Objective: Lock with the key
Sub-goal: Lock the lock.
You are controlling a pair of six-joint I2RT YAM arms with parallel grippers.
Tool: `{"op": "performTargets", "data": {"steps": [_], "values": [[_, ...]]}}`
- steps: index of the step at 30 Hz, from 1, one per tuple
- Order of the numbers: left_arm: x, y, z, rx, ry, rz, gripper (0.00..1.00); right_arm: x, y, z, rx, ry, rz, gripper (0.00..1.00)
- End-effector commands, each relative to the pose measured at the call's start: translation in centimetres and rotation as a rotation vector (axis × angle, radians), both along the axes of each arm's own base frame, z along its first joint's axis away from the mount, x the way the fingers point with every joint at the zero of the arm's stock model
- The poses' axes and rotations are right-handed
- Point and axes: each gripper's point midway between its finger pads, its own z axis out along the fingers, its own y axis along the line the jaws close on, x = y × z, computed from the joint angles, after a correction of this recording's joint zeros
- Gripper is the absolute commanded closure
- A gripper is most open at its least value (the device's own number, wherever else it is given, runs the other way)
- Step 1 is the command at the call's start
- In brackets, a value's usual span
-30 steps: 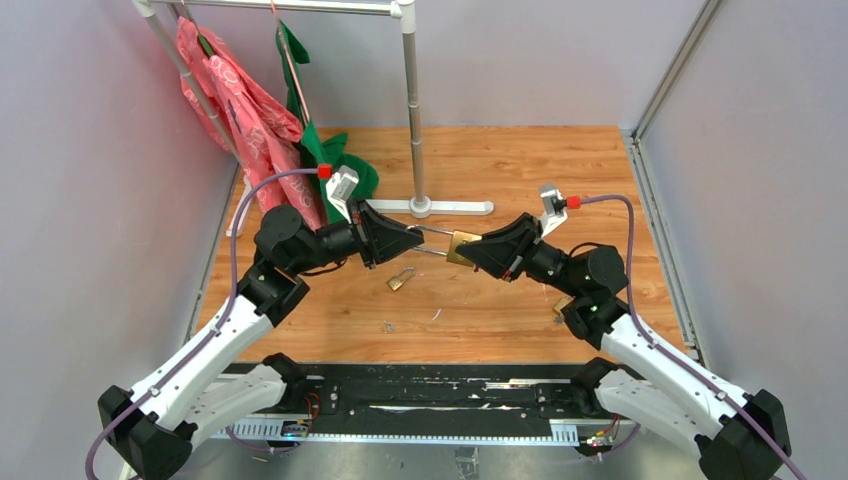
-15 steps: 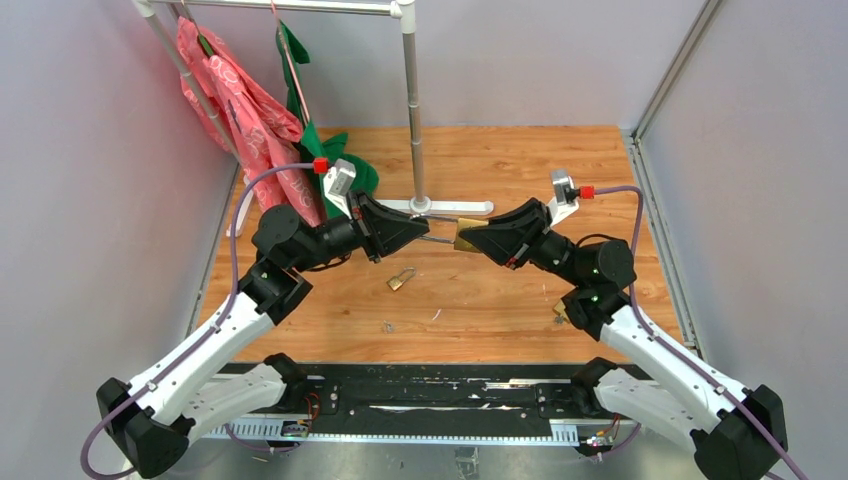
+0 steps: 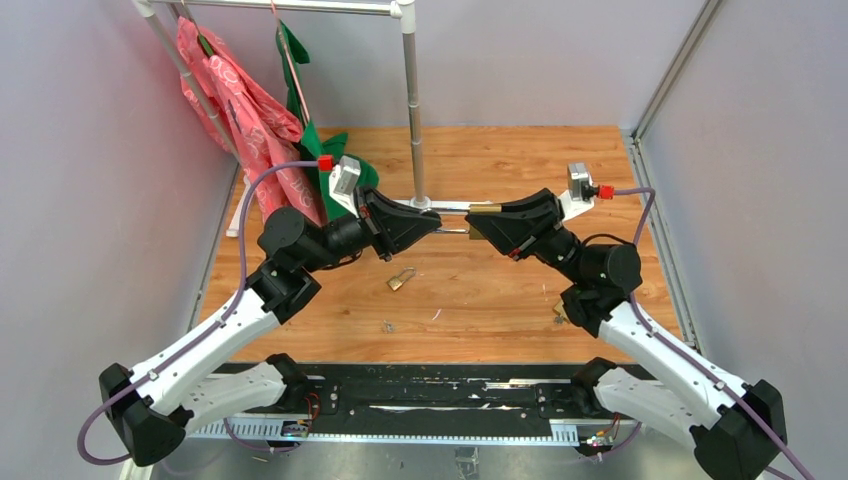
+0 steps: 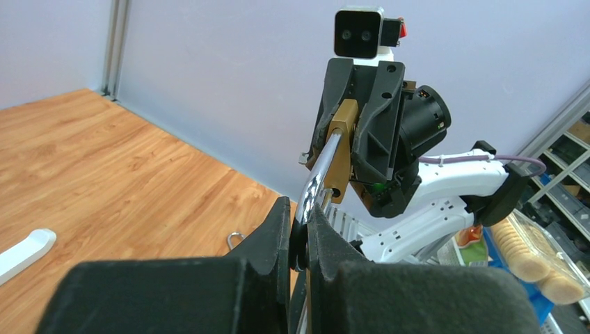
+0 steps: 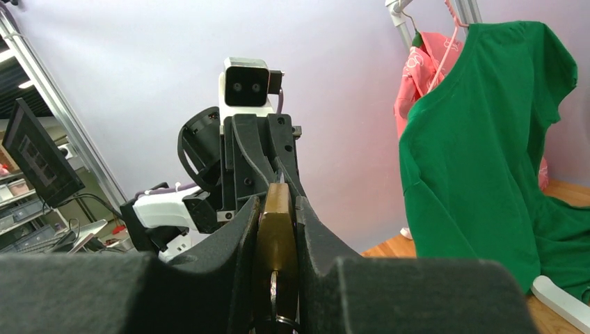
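A brass padlock (image 3: 483, 209) hangs in the air between the two arms, above the wooden floor. My right gripper (image 3: 476, 222) is shut on its brass body, which shows edge-on between the fingers in the right wrist view (image 5: 277, 212). A key on a ring (image 5: 273, 296) sticks out of the lock's near end. My left gripper (image 3: 432, 222) is shut on the lock's chrome shackle (image 4: 319, 177), which runs up to the brass body (image 4: 342, 149). The two grippers face each other, tip to tip.
A second small padlock (image 3: 401, 279) lies on the floor below the grippers. A clothes rack pole (image 3: 411, 110) with its white foot (image 3: 450, 207) stands just behind them. Red (image 3: 235, 105) and green (image 3: 325, 150) garments hang at back left. Grey walls close both sides.
Both grippers have risen and moved towards the back with the padlock between them. The lock has turned, but its brass body still shows its broad face from above.
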Motion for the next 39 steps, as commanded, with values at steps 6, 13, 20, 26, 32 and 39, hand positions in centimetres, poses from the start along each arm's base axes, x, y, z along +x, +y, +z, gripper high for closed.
{"op": "performTargets", "data": {"steps": [6,13,20,26,32,39], "values": [[-2.6,-1.4,-8.2,0.216,0.188,-0.142,1.0,-3.4,2.7,-3.1,-0.132,0.046,0.167,1.0],[-1.1,0.9,-7.4,0.21,0.191,-0.054,1.0,-3.6,2.5,-4.7,-0.163,0.085,0.167,1.0],[-1.0,1.0,-7.9,0.191,0.209,-0.067,1.0,-3.6,2.1,-4.9,-0.148,0.094,0.158,1.0],[-2.2,0.5,-8.3,0.214,0.225,-0.181,1.0,-4.3,2.0,-4.7,-0.162,0.033,0.196,1.0],[-3.0,0.5,-7.9,0.211,0.218,-0.226,1.0,-5.5,1.7,-3.5,-0.146,-0.043,0.282,1.0],[-4.5,1.3,-7.8,0.217,0.152,-0.25,1.0,-5.5,0.8,-1.9,-0.02,0.001,0.463,1.0]]}}
